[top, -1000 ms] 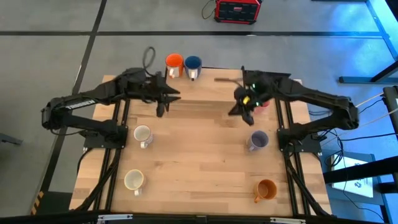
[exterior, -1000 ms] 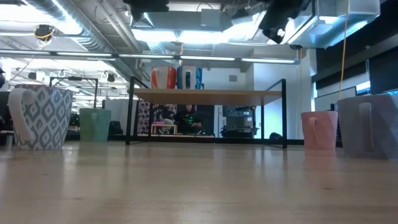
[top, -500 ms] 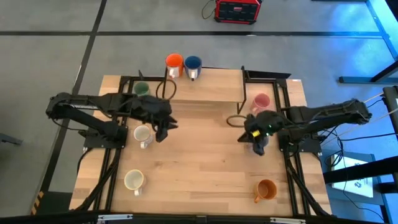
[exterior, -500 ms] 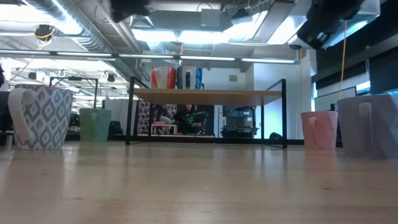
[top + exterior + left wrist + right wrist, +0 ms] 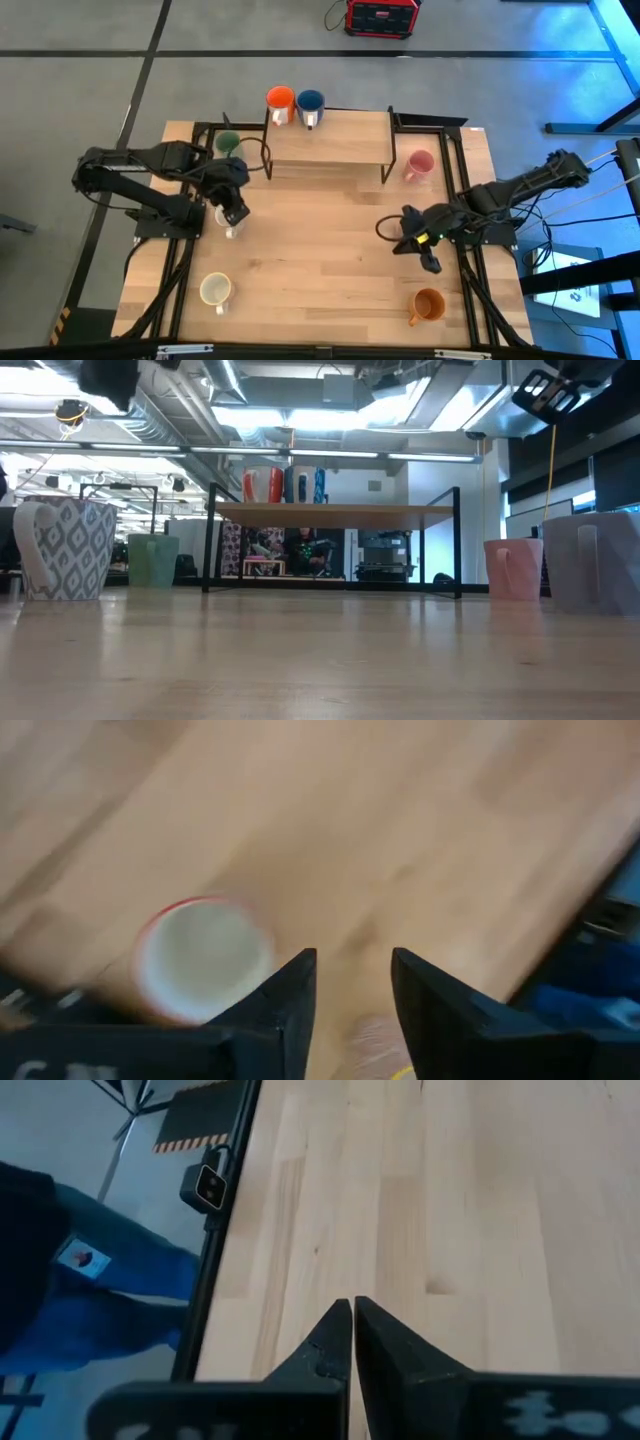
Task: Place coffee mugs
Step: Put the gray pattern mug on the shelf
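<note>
Several coffee mugs stand on their bases. An orange-red mug (image 5: 279, 98) and a dark blue one (image 5: 310, 100) are on the raised shelf (image 5: 335, 140). On the table are a green mug (image 5: 228, 143), a pink one (image 5: 418, 163), a white one (image 5: 215, 290) and an amber one (image 5: 428, 303). My left gripper (image 5: 234, 212) is open, pointing down over the patterned white mug (image 5: 205, 960), which lies beside its fingers. My right gripper (image 5: 431, 263) is shut above bare wood. The lavender mug (image 5: 600, 560) is hidden under my right arm in the high view.
The shelf's black legs (image 5: 210, 540) stand at the table's far middle. A small camera (image 5: 210, 1180) sits at the table's edge ahead of my right gripper. The table's middle (image 5: 320, 240) is bare wood.
My left gripper has come from the shelf toward the table's near left and tipped downward over the patterned white mug. My right gripper has swung from beside the shelf toward the near edge, passing over the lavender mug, and has sunk a little. No mug has moved.
</note>
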Available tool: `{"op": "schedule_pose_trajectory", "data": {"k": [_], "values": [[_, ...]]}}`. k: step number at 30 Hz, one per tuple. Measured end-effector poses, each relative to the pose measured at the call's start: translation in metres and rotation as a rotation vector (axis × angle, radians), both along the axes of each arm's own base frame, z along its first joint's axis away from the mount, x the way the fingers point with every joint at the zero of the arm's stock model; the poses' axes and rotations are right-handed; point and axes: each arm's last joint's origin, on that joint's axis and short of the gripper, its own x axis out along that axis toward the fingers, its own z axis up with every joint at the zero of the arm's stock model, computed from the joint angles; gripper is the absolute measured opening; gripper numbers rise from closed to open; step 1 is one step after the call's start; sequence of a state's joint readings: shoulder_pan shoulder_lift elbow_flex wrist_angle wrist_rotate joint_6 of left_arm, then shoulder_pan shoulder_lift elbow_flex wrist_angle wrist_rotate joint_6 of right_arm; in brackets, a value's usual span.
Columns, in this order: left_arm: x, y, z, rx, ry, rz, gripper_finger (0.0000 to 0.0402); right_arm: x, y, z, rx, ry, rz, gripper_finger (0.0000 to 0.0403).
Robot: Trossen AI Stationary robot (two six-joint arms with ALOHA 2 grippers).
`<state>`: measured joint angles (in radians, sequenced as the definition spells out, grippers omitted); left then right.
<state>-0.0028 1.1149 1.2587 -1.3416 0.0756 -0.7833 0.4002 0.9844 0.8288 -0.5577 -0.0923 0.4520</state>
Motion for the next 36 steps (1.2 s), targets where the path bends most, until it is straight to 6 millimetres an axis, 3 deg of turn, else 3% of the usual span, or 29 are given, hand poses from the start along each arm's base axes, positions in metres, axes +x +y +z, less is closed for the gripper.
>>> {"op": "schedule_pose_trajectory", "data": {"k": [5,10,20,25,36], "values": [[-0.011,0.019,-0.004,0.046,0.129,0.124,0.0172,-0.002,0.005,0.0,-0.03,-0.01,-0.04,0.0007],[-0.018,0.027,-0.012,0.074,0.221,0.151,0.0181,-0.002,0.004,0.0,-0.035,-0.013,-0.078,0.0007],[-0.02,0.029,-0.069,0.074,0.392,0.114,0.018,-0.001,0.002,0.0,-0.083,-0.039,-0.142,0.0007],[-0.019,0.028,-0.097,0.017,0.394,0.067,0.018,0.0,0.001,0.0,-0.094,-0.045,-0.157,0.0007],[-0.018,0.029,-0.121,0.055,0.374,0.05,0.0171,0.0,0.001,0.0,-0.105,-0.05,-0.17,0.0007]]}}
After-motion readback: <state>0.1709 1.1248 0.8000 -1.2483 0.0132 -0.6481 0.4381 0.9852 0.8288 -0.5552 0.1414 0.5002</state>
